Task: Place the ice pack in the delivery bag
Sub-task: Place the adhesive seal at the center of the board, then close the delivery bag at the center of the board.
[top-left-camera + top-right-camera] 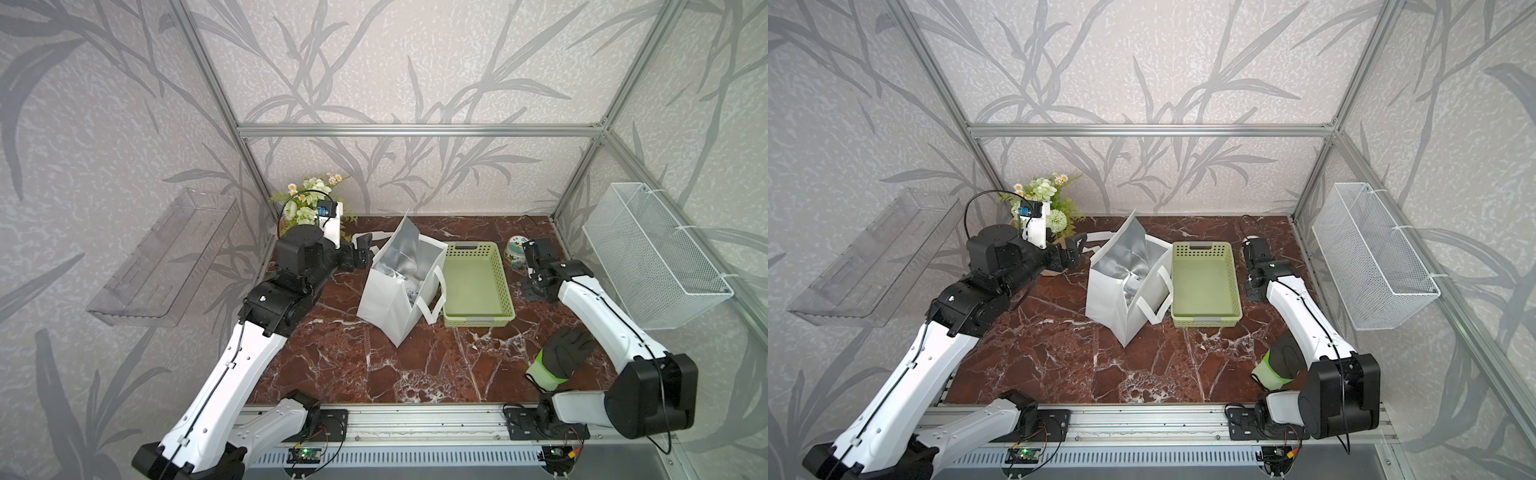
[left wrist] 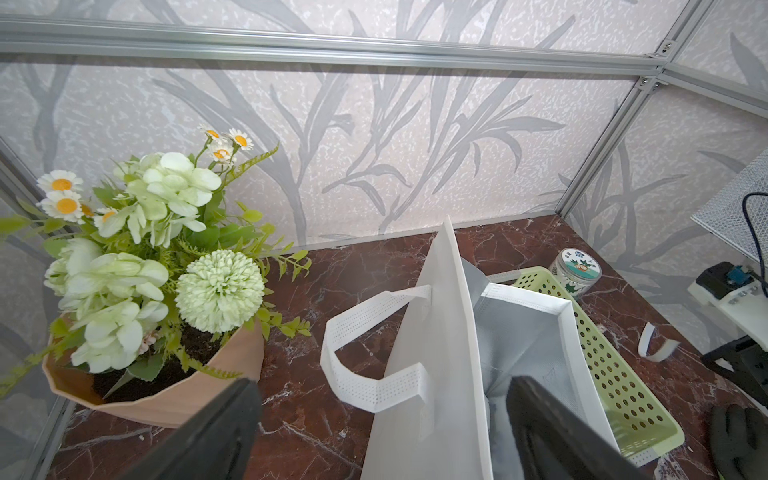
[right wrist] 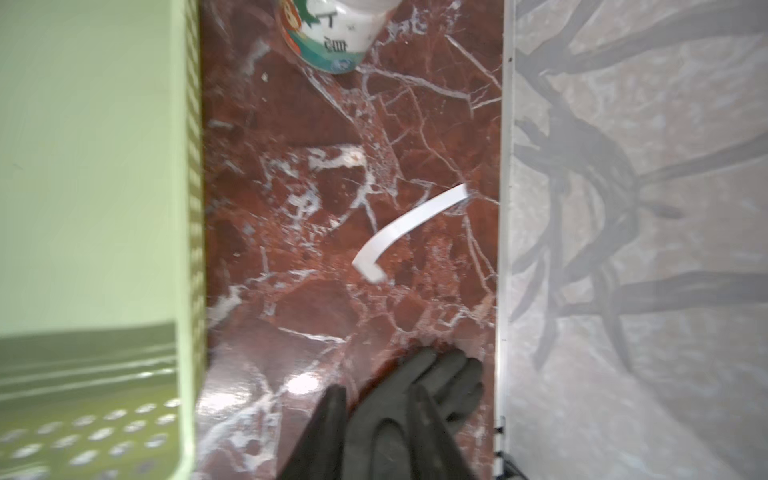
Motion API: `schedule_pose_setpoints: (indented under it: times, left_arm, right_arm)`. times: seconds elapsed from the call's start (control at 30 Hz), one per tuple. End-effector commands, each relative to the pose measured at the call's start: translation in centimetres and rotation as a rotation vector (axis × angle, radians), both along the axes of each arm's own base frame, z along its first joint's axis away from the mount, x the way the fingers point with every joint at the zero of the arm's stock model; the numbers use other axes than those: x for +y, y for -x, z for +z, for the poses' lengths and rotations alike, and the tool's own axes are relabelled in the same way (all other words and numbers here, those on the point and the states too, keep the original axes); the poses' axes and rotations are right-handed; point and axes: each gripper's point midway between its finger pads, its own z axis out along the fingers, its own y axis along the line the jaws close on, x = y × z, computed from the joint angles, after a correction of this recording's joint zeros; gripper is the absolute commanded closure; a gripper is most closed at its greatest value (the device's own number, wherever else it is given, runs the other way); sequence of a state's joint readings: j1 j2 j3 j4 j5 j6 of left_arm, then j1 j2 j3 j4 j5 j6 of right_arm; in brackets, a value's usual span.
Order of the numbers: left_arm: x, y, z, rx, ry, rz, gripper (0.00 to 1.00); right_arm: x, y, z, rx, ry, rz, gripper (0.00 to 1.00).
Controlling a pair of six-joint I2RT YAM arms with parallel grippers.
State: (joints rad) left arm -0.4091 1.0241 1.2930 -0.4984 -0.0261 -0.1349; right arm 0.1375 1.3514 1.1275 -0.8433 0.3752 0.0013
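The delivery bag (image 1: 386,299) stands upright mid-table in both top views, a white tote with its mouth open and silver lining showing. A pale printed packet, the ice pack (image 1: 410,286), lies low inside it. My left gripper (image 1: 365,251) is wide open at the bag's left rim and holds nothing. In the left wrist view one finger (image 2: 220,432) is outside by the loop handle (image 2: 374,390) and the other over the lining. My right gripper (image 1: 534,291) hangs right of the green basket, its fingers (image 3: 328,432) apart, nothing between them.
A green perforated basket (image 1: 478,322) touches the bag's right side. A printed jar (image 1: 514,249) stands behind my right gripper. A white strip (image 3: 411,226) lies on the marble. A black and green glove (image 1: 559,359) lies front right. Wrapped flowers (image 1: 309,199) fill the back left corner.
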Motion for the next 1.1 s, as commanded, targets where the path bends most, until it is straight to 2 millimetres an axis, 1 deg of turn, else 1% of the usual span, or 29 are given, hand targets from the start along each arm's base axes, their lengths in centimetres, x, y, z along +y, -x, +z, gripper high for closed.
schedule_pose_setpoints:
  times: [0.0,0.03,0.13,0.23,0.3,0.33,0.4,0.5,0.6,0.67,0.7,0.8,0.9,1.07]
  left_arm:
    - [0.7,0.7,-1.2,0.053,-0.015,0.017,0.02]
    - [0.7,0.9,-1.4,0.063,-0.017,0.014,0.02]
    - [0.8,1.8,-2.0,0.095,-0.033,-0.005,0.02]
    - [0.8,3.4,-2.7,0.128,-0.058,-0.046,0.01]
    - [0.7,4.7,-3.4,0.153,-0.067,-0.088,0.02]
    - [0.5,5.3,-3.8,0.164,-0.065,-0.109,0.01]
    - [-0.1,6.8,-4.6,0.178,-0.043,-0.17,0.02]
    - [-1.7,8.5,-5.9,0.182,0.02,-0.279,0.02]
    - [-3.7,9.5,-7.3,0.142,0.063,-0.416,0.03]
    - [-4.7,9.7,-8.0,0.091,0.066,-0.488,0.03]
    - [-4.9,9.5,-8.3,0.061,0.057,-0.5,0.03]
    - [-4.7,8.1,-9.2,0.019,-0.017,-0.479,0.02]
    - [-4.1,6.6,-10.5,0.038,-0.083,-0.43,0.02]
    - [-4.4,5.0,-11.5,0.0,-0.165,-0.445,0.03]
  right_arm:
    - [2.7,-1.4,3.6,-0.103,-0.137,0.091,0.48]
    - [3.0,-1.5,4.3,-0.121,-0.148,0.11,0.42]
    - [3.7,-1.6,7.1,-0.188,-0.162,0.17,0.31]
    - [5.4,-1.9,10.4,-0.272,-0.204,0.284,0.28]
    - [7.7,-2.3,12.7,-0.335,-0.257,0.422,0.24]
    - [8.9,-2.5,13.5,-0.357,-0.283,0.48,0.22]
    - [12.1,-2.6,14.8,-0.393,-0.363,0.66,0.18]
    - [15.9,-2.6,15.4,-0.444,-0.46,0.893,0.1]
    - [19.0,-2.7,15.9,-0.519,-0.564,1.091,0.03]
    - [20.7,-3.0,16.3,-0.562,-0.644,1.193,0.02]
    - [21.4,-3.1,16.3,-0.571,-0.677,1.239,0.02]
    - [22.7,-4.1,15.6,-0.573,-0.734,1.301,0.02]
    - [23.7,-5.3,14.8,-0.576,-0.754,1.329,0.02]
    - [25.5,-6.4,12.9,-0.529,-0.802,1.37,0.02]
